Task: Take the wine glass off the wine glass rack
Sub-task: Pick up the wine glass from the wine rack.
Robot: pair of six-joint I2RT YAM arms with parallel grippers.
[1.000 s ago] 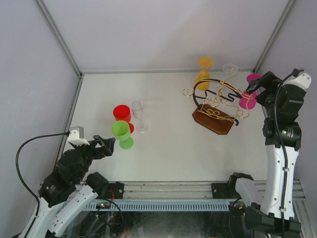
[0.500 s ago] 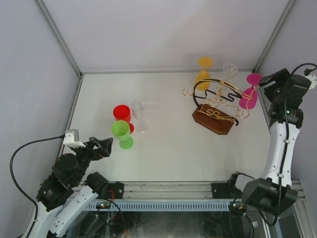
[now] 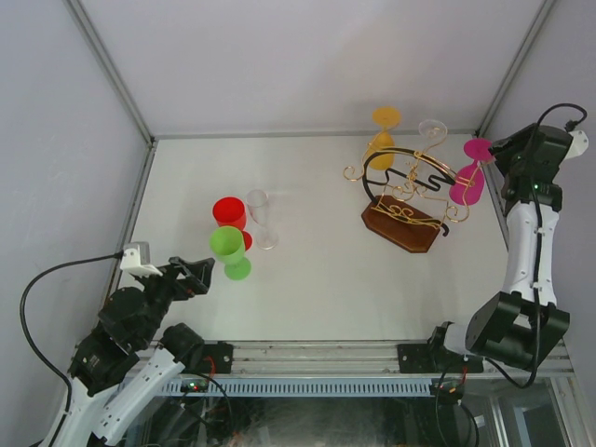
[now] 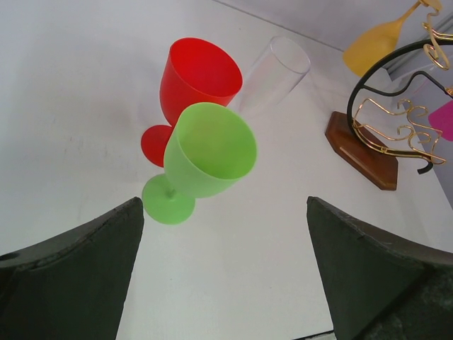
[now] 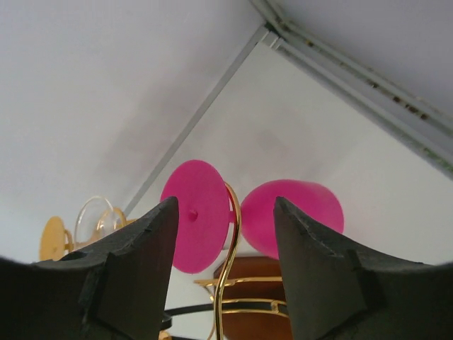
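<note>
While the pink wine glass [image 3: 467, 189] hangs on the rack [image 3: 402, 226] near an orange glass [image 3: 384, 130], the right gripper [image 5: 225, 212] keeps spread fingers [image 5: 134, 269] on either side of its foot; the left gripper [image 4: 225, 234] is wide open

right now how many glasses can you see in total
6. Three hang on the rack: orange glass, clear hanging glass, pink glass. Three stand on the table: red glass, green glass, clear standing glass. Others may be hidden behind the rack.
</note>
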